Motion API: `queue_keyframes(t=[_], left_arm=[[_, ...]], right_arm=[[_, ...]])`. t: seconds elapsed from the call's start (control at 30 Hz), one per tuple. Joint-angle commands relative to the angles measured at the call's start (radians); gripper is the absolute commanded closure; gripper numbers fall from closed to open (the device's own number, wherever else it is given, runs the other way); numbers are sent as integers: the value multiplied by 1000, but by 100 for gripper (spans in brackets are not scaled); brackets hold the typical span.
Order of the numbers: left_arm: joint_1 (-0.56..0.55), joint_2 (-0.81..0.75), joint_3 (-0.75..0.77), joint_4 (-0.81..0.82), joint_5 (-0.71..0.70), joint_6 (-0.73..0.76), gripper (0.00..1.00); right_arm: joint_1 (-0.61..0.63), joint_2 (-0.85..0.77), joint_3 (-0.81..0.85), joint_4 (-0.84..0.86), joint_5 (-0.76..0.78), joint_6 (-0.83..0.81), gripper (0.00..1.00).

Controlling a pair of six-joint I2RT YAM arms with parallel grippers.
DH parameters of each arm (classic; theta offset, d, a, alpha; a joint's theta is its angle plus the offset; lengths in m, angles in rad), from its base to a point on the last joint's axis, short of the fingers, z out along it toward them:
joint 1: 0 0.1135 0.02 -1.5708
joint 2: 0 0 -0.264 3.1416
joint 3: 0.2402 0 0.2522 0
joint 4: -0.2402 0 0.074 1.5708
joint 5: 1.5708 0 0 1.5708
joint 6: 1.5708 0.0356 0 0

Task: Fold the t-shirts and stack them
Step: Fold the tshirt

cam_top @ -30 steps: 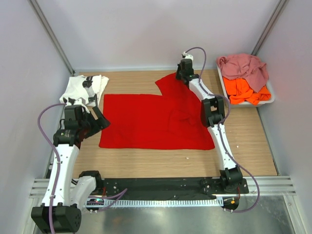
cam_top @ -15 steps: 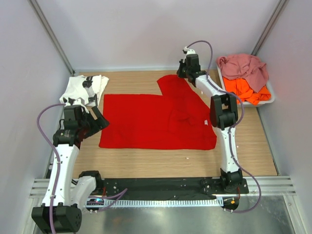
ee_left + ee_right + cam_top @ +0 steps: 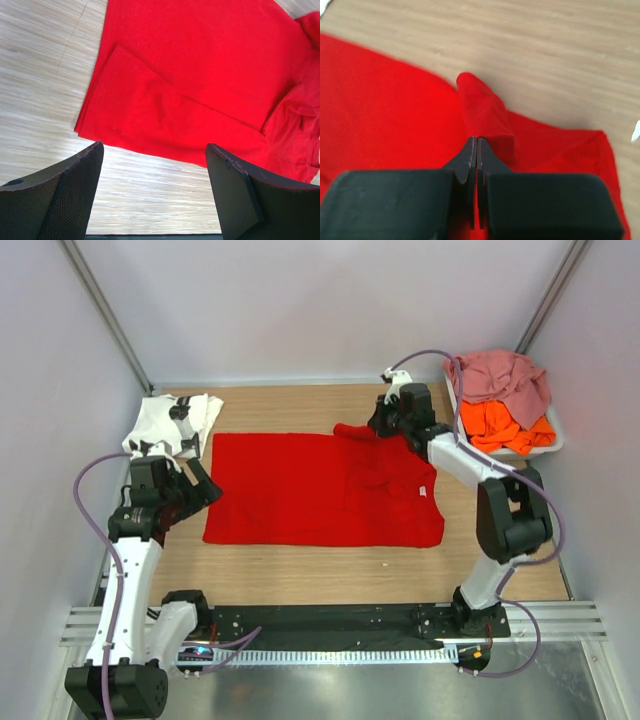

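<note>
Cloth is pinched in my right gripper (image 3: 477,141): the jaws are pressed together on a raised fold of the red tee (image 3: 300,490). The fold stands up as a small hump just ahead of the fingertips. From above, that grip sits at the tee's far right part, where a sleeve is lifted off the table (image 3: 300,575) and bunched over the body. The rest of the garment lies flat and spreads away to the left of this gripper, toward my other arm. A few wrinkles show just below the pinch.

My left gripper (image 3: 152,148) is wide open and holds nothing. Its two dark fingers (image 3: 70,190) frame the tee's near left corner, which lies just ahead of them on the wood. A doubled layer of red runs diagonally across the cloth there. These fingers do not touch the table.

Beyond the left gripper and a little to its outer side, the white tee (image 3: 170,425) lies crumpled, near the red tee's far left corner.

To the right of my right gripper, close by, stands the tray (image 3: 556,443). It holds the orange tee (image 3: 500,426), and the pink tee (image 3: 500,375) is heaped at the tray's far end, partly over the orange one.
</note>
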Motion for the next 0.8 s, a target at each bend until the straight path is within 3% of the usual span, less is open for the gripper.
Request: queue_keyframes(t=[0.0,0.23,0.43,0.77], left_arm=[[6,24,15,4,-30,4,16],[5,226,163,71,-110,-108,20],[2,627,389,131,-119,-184,28],[-31,1159,828,69,-246,-192,33]], right_arm=[[42,-186,-125,55,38,-37,99],[63,-422,-432,83,110,78,99],[69,-612,-591,97,135,161,98],[71,-646,-639,118,167,201,99]])
